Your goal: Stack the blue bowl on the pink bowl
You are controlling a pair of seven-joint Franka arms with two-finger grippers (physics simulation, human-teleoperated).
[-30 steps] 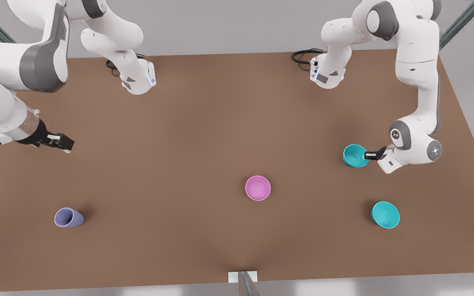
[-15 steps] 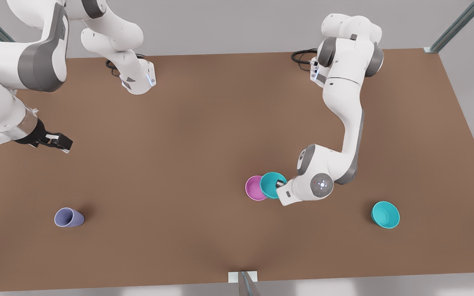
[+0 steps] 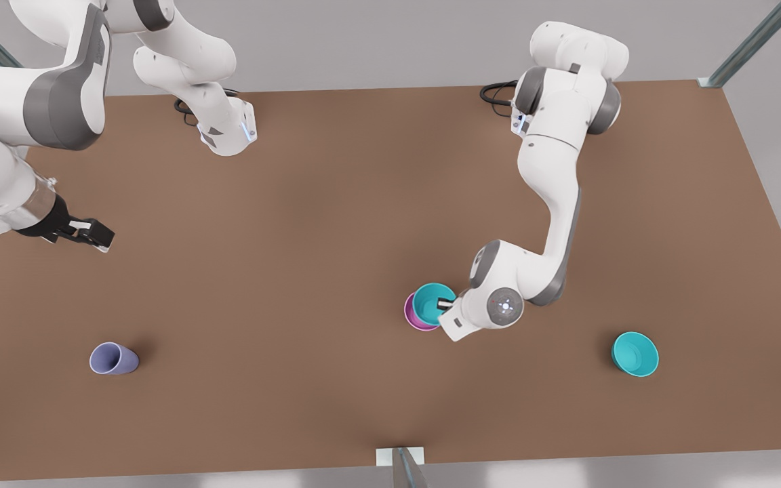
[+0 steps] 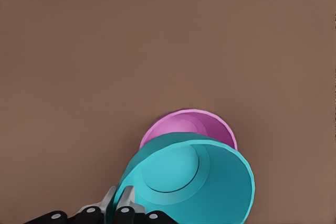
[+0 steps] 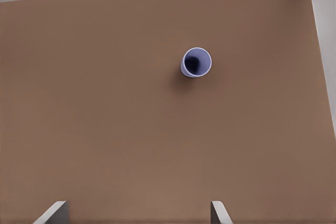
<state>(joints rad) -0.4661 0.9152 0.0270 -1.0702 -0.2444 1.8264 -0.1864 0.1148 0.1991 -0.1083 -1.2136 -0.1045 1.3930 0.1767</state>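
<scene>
The blue bowl [image 3: 430,301] hangs just above the pink bowl [image 3: 411,318] and covers most of it, offset toward the front view's right. My left gripper [image 3: 444,304] is shut on the blue bowl's rim. The left wrist view has the blue bowl [image 4: 189,182] tilted in the gripper [image 4: 119,204], with part of the pink bowl [image 4: 185,124] showing beyond its edge. My right gripper [image 3: 97,234] waits open above the table at the front view's left, its fingertips [image 5: 54,211] spread wide.
A second teal bowl [image 3: 634,354] sits on the brown table [image 3: 309,203] at the front view's right. A lavender cup [image 3: 113,358] stands near the front left, also in the right wrist view [image 5: 197,62]. Both arm bases stand at the far edge.
The left gripper carried the blue bowl from the front view's right to the pink bowl, then shifted further over it. The right gripper barely drifted.
</scene>
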